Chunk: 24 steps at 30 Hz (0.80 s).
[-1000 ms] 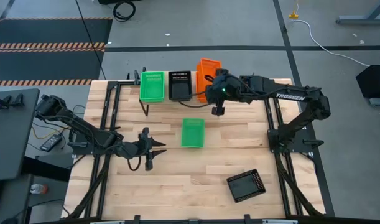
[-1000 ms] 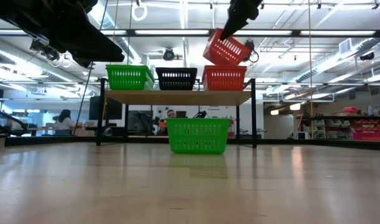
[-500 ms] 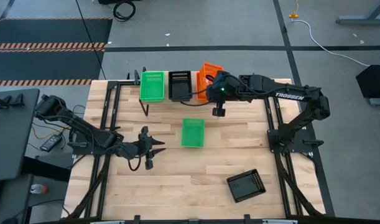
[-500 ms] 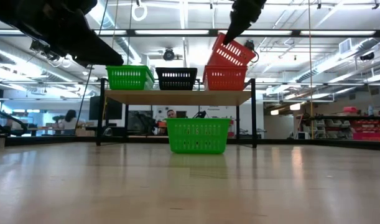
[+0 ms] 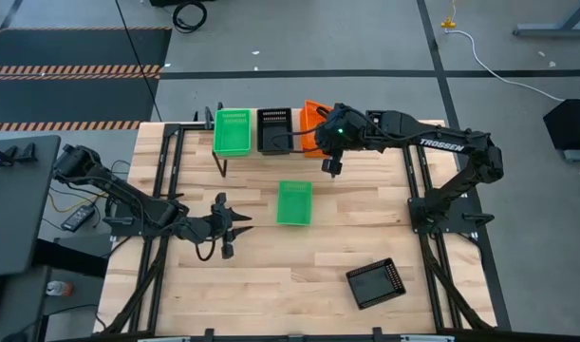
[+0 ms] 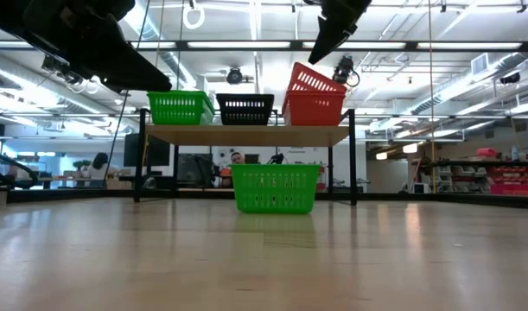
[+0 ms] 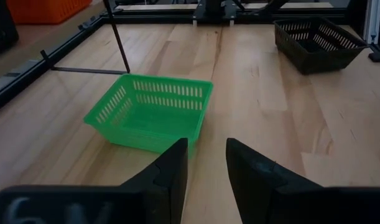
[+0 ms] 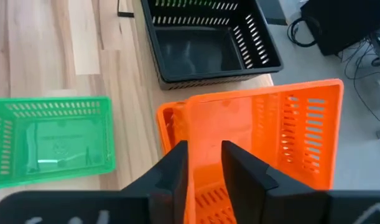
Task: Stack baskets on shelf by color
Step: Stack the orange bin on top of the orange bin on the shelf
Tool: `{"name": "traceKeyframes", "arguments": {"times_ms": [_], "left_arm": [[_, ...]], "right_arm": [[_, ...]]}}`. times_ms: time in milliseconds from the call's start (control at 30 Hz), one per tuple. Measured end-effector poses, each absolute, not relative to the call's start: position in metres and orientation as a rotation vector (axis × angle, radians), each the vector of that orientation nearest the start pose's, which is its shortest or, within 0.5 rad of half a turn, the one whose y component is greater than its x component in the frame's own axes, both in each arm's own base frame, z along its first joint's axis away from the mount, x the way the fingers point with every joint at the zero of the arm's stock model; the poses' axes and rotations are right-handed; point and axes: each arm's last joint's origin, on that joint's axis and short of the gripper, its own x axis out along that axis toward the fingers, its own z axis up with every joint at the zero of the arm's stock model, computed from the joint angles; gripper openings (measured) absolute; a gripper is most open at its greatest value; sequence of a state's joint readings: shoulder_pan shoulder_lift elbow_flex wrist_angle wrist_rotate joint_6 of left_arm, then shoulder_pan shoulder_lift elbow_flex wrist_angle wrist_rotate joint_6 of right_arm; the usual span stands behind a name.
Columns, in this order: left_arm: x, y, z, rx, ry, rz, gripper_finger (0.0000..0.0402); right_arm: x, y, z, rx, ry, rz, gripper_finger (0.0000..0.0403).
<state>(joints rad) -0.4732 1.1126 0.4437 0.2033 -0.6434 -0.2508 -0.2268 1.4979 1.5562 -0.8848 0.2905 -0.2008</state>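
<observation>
Now dropped from mid-air onto the orange stack at the shelf's right end, tilted, released. Right gripper raised just above it, fingers slightly parted, gripping nothing. Left gripper low over table, half open, empty, facing green basket.

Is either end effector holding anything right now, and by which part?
Nothing. The right end effector hangs open just above the tilted orange mesh plastic basket, clear of its rim; the left end effector is open and empty.
</observation>
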Motion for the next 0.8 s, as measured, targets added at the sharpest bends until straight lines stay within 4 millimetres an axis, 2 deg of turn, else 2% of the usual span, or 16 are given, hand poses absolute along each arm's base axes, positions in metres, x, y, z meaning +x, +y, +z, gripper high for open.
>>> {"name": "traceKeyframes", "arguments": {"times_ms": [200,367,633,800], "left_arm": [[0.198,-0.082,0.195,0.001,0.37,0.214,0.0117],[0.198,-0.082,0.195,0.001,0.37,0.214,0.0117],[0.198,-0.082,0.193,0.007,0.382,0.215,0.0117],[0.198,-0.082,0.193,0.004,0.384,0.216,0.0117]], "right_arm": [[0.297,-0.077,0.371,-0.211,0.881,-0.402,0.0131],[0.297,-0.076,0.37,-0.193,0.877,-0.363,0.0135],[0.294,-0.077,0.344,-0.176,1.001,-0.388,0.0136],[0.295,-0.08,0.34,-0.193,1.006,-0.429,0.0138]]}}
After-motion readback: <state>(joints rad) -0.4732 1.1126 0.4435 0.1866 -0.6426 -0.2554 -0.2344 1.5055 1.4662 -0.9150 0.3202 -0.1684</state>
